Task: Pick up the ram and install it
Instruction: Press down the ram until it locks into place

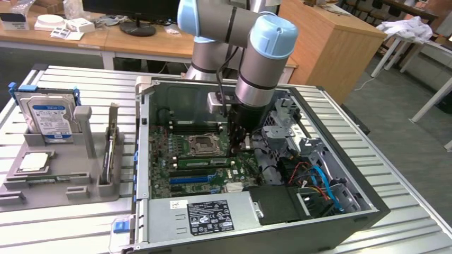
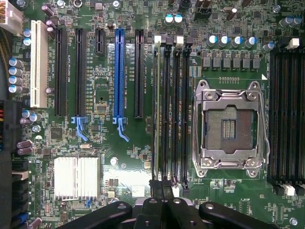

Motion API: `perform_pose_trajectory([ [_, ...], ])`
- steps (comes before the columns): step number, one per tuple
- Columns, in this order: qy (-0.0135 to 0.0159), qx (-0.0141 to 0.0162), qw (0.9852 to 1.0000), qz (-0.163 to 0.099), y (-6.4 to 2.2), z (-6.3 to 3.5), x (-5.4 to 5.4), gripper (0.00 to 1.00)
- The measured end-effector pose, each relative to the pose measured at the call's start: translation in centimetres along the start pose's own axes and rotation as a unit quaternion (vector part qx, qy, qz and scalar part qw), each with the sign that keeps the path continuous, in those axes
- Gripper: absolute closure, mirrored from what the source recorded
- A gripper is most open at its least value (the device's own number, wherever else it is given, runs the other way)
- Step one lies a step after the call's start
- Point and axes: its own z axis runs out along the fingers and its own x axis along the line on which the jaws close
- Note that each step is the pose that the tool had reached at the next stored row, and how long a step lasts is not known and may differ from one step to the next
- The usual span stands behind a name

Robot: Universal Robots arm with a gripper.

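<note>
A robot arm reaches down into an open computer case (image 1: pixel 353 211) lying on a slatted metal desk (image 1: pixel 395 159). Its gripper (image 1: pixel 236 142) hangs just above the motherboard (image 2: pixel 124 171), beside the empty processor socket (image 2: pixel 231 126), with its fingers (image 2: pixel 157 212) pressed together and holding nothing. The ram (image 2: pixel 156 109), a thin green stick seen edge-on, stands in the outermost slot of the memory bank next to the socket, directly under the gripper. On the exterior view's left, a grey tray (image 1: pixel 63 180) holds a hard drive (image 1: pixel 48 117) and a silver processor chip (image 1: pixel 33 162).
</note>
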Motion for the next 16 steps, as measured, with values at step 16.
perform_pose_trajectory([
  [16, 0.0000, 0.0000, 1.0000, 0.000, -0.04, 0.18, 0.00, 0.89],
])
